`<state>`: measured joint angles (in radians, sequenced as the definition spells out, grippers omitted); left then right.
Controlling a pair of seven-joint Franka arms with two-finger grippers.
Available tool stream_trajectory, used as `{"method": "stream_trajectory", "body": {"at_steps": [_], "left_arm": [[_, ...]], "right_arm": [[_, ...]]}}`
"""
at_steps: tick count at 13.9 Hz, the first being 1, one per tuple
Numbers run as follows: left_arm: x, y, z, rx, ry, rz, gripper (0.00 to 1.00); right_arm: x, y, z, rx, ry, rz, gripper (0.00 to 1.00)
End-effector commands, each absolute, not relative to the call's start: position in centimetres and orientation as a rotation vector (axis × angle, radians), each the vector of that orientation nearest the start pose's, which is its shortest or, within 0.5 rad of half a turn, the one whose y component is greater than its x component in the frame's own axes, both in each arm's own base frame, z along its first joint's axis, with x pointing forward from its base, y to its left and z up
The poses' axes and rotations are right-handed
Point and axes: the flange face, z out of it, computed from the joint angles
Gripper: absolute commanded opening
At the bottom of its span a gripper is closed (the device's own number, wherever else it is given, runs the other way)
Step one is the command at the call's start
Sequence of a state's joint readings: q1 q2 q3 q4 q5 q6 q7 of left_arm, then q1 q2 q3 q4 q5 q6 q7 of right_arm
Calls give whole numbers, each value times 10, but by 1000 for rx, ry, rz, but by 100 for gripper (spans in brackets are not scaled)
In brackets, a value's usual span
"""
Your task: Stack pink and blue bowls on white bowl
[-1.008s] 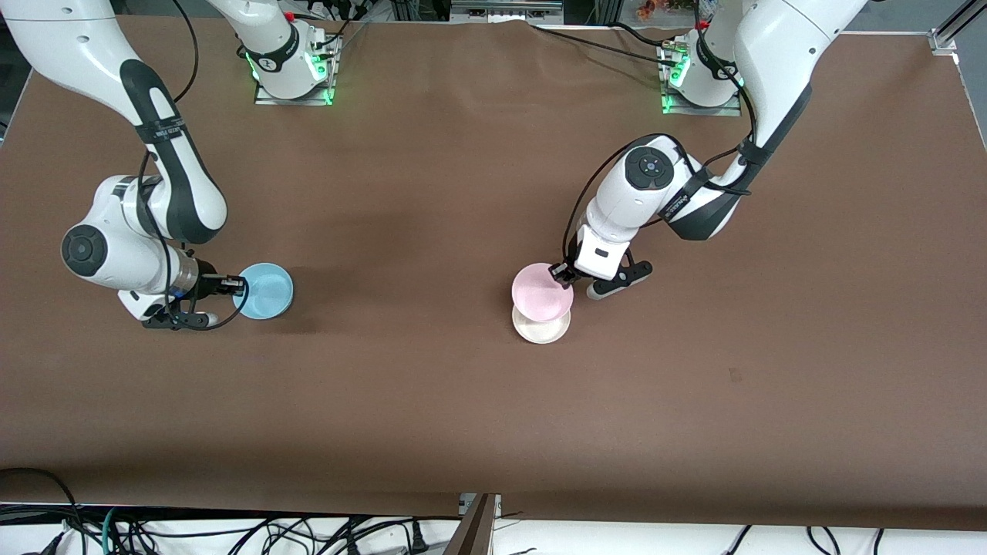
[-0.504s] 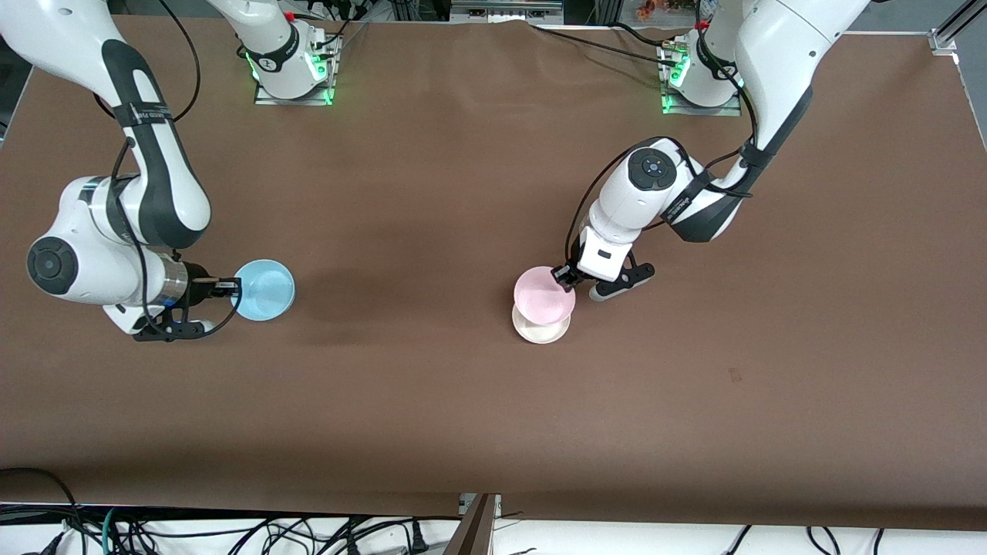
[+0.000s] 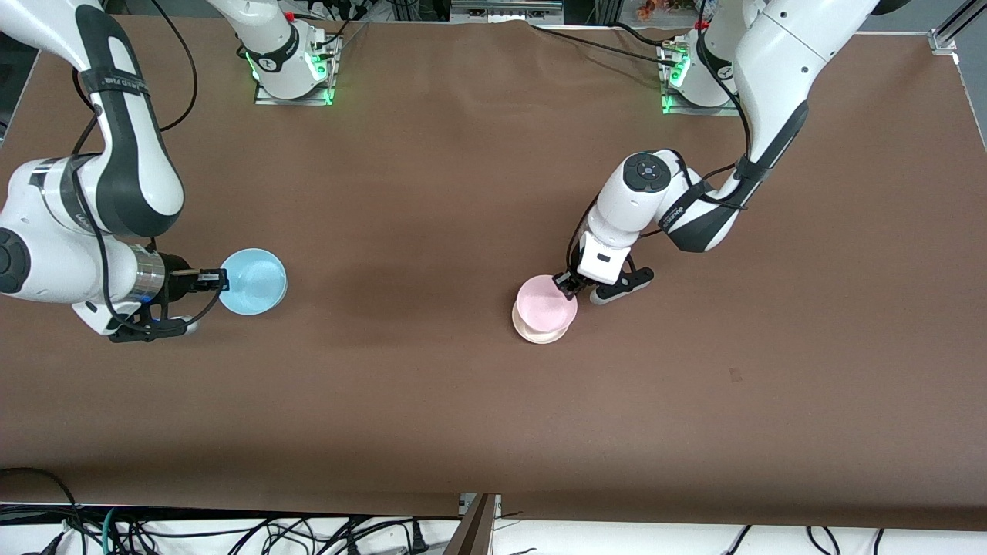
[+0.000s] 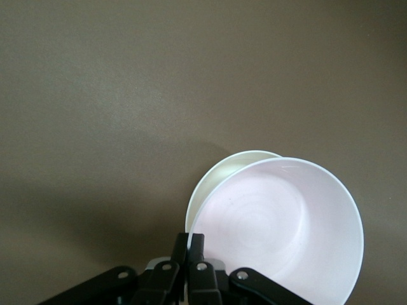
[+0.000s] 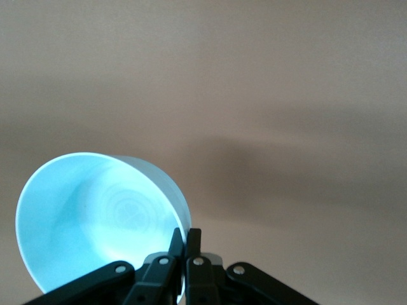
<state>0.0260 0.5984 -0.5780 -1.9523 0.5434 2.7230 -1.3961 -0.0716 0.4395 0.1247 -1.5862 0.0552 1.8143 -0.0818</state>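
My left gripper is shut on the rim of the pink bowl and holds it just over the white bowl, which rests on the table and is mostly covered. In the left wrist view the pink bowl overlaps the white bowl, and the left gripper pinches its rim. My right gripper is shut on the rim of the blue bowl and holds it above the table near the right arm's end. In the right wrist view the blue bowl hangs tilted from the right gripper.
The brown table carries only the bowls. The two arm bases stand along the table's edge farthest from the front camera. Cables hang below the table's edge nearest the front camera.
The left gripper has lowered the pink bowl closer onto the white bowl. The right arm has drawn back toward its end of the table, carrying the blue bowl with it.
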Motion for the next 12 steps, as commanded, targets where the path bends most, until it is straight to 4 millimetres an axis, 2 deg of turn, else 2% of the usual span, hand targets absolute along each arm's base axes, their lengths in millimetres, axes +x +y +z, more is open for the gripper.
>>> {"method": "stream_trajectory", "body": {"at_steps": [1,2,8,12], "left_arm": [[550,-343,246,-3292,-855,-317,0],[551,-343,245,-3291,-859,-314,0],[551,-341,235,-3284,-842,-305,0],[553,-339,230,-3282,-829,-309,0]], "right_arm": [[651,50,367,-2995,-200,340,0],[651,61,368,-2996,-225,337,0],[652,65,364,-2994,-230,333,0],[650,83,363,-3006,-194,341,0]]}}
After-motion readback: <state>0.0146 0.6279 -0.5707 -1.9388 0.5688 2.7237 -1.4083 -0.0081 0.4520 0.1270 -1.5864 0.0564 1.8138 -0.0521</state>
